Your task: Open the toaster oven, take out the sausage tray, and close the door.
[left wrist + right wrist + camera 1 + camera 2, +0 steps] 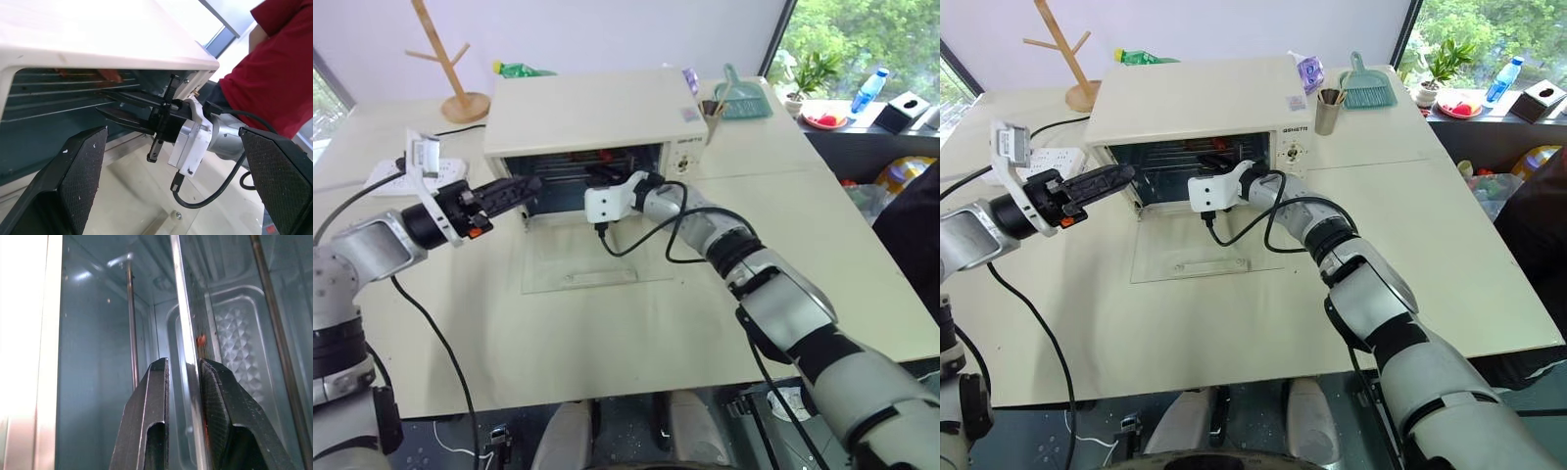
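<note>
1. Toaster oven standing at 12 o'clock on the cream table, its glass door already dropped flat onto the tabletop at 6 o'clock of the cavity.
2. Right gripper reaching level into the open cavity, black fingers closed to a narrow gap astride the shiny rim of the sausage tray; appears pinched on the rim, though firm contact hard to confirm.
3. Sausage tray not yet out, sitting in the oven on its rack, reddish grease spots along its edge.
4. Left gripper spread wide and empty, hovering at 9 o'clock of the oven mouth, just beside the opening.
5. Step in hand, by judgement: taking out the tray, door-opening done.
6. Next move likely calling for a straight, level pull toward 6 o'clock, keeping the tray flat over the lowered door, then lifting the door shut.
</note>
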Controlling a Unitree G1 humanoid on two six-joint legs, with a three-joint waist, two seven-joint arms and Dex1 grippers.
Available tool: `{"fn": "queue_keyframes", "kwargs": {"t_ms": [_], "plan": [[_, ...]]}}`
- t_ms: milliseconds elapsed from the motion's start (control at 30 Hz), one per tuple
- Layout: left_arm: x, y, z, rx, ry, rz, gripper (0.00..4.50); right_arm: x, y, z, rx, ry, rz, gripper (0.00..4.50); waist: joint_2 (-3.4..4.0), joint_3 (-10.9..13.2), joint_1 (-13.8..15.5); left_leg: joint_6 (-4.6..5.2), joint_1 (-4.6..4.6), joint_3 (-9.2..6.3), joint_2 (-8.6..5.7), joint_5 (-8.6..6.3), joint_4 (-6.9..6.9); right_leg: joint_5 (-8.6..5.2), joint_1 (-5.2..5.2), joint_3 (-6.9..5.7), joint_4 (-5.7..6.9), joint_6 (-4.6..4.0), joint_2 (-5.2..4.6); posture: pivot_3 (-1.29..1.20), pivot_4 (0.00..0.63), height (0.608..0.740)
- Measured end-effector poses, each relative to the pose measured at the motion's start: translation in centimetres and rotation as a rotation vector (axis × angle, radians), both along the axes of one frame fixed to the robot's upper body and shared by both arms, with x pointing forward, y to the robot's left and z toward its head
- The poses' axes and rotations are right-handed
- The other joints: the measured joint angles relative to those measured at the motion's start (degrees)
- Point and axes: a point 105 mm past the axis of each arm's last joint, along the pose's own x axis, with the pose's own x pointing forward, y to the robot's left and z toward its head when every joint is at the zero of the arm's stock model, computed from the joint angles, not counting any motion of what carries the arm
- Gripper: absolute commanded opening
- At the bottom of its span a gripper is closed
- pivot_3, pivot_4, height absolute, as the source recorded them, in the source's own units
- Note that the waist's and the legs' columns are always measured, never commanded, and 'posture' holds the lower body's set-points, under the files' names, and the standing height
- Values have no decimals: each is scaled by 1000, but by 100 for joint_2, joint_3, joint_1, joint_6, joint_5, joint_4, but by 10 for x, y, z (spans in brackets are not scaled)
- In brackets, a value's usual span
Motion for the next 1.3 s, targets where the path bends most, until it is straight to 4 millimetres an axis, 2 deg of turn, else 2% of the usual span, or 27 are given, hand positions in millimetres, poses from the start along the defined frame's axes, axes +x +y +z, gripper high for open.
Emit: {"fn": "queue_keyframes", "kwargs": {"t_ms": [267, 367, 400, 900, 1300], "plan": [[3, 2, -1, 9, -2, 1, 4500, 8, 1, 1, -11, -1, -44, 991, 0, 0, -15, -1, 0, 1, 3, 1, -2, 0, -6, 0, 4, -1, 2, 0, 150, 740], [5, 2, -3, 15, 4, 1, 4500, 10, 2, 2, -5, -2, -57, 62, 0, 0, -11, -1, 0, 1, 3, 1, -3, 1, -6, 0, 4, -1, 2, 0, 150, 740], [5, 1, -3, 18, 4, -3, 4500, 10, 3, 3, -24, -13, -54, 23, 0, 0, -11, -1, 0, 1, 3, 0, -3, 1, -6, 0, 4, -1, 2, 0, 150, 740], [13, -4, -2, 67, -22, -45, 4500, 7, 0, 3, -26, -27, -29, 23, -6, -4, -7, -2, 0, 1, 2, 1, -4, 1, -7, 0, 4, -1, 3, 0, 150, 740], [20, -2, -17, 154, -29, -69, 4500, -10, 1, 0, -17, -24, 36, 23, -7, -3, -16, -2, -1, 1, 4, 0, -6, 1, -11, 0, 5, -1, 5, 0, 150, 740]]}}
